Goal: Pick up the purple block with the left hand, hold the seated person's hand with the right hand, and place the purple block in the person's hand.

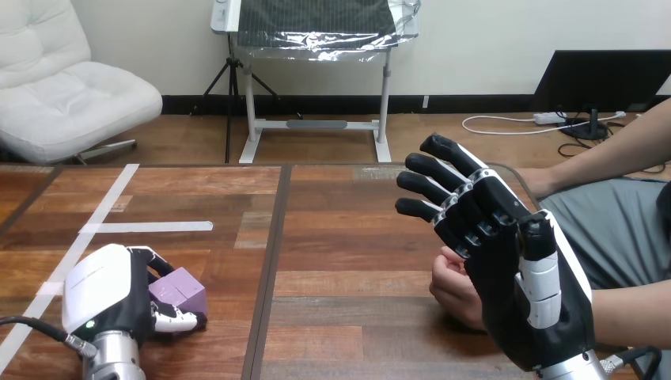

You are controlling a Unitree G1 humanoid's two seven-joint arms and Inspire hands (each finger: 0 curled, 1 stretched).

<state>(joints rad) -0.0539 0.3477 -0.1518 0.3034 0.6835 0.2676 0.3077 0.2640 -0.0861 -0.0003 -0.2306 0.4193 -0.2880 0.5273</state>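
Left hand (107, 297) fingers curl round purple block (180, 290) on counter (348, 261); shallow grip may slip. Right hand (514, 277) fingers spread, could miss person's hand (457, 291) just below them.

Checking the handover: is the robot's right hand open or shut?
Open: the black-and-white right hand shows straight fingers, holding nothing, beside the person's hand.

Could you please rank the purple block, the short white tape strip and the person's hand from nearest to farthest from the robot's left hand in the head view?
1. purple block, gripped by the left hand.
2. short white tape strip, just beyond.
3. person's hand, far right.
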